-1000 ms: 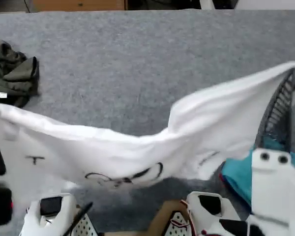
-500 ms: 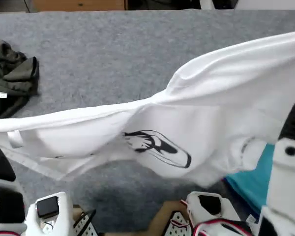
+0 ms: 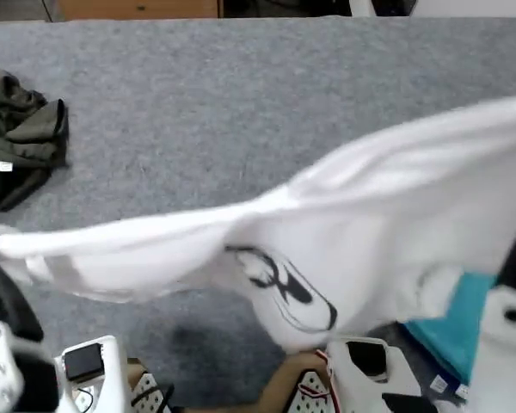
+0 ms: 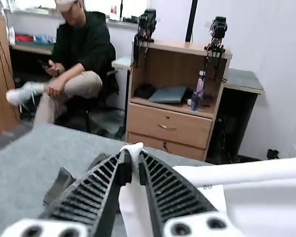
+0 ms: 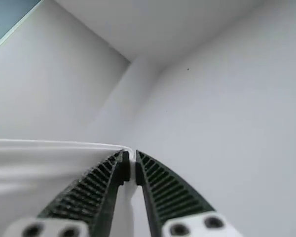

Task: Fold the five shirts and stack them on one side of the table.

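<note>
White shirt (image 3: 370, 215) up in the air, stretched wide above the near half of the grey felt worktop (image 3: 241, 95)!

The felt runs bare to the far edge, and behind the worktop the left wrist view shows a wooden cabinet (image 4: 173, 126) with drawers against a white wall. A crumpled olive shirt (image 3: 19, 129) sits at the left edge, well apart from the action. A teal shirt (image 3: 451, 323) lies by the near right corner, partly hidden under the hanging white cloth with its black print. The left gripper (image 4: 131, 160) has its fingers pinching a white hem, and the right gripper (image 5: 129, 165) has its fingers pinching the shirt's other edge.
</note>
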### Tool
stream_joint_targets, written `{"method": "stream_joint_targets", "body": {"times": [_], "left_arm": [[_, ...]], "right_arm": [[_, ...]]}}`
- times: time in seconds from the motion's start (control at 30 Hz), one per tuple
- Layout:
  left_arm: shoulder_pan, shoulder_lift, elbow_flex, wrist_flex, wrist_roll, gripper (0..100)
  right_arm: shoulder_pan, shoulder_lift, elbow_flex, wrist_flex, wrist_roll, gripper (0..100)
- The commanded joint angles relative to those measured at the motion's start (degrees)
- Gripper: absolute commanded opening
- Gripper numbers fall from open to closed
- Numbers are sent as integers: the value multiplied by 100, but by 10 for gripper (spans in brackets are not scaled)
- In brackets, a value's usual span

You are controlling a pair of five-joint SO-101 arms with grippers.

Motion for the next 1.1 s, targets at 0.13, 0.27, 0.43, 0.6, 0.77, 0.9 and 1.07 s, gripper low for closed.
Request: {"method": "stream_joint_targets", "body": {"times": [0.13,0.27,0.43,0.6,0.77,0.9,1.07], "left_arm": [[-105,-163,88,0,-360,20],[-70,-154,703,-255,-308,20],[-70,-207,2734,-1679,-308,20],[-62,-145,4967,-3815,-308,20],[-44,-110,7235,-6822,-308,21],[246,382,8149,-8527,-352,21],[536,1815,7771,-9442,-352,20]], "right_arm": [[66,-31,242,-53,44,5],[75,-31,1323,-70,53,5],[40,-40,2976,-580,44,5],[-321,-31,5024,-1855,44,5],[-734,4,7407,-3930,44,5],[-910,497,8532,-5486,35,5],[-892,1771,8277,-6277,0,5]]}}
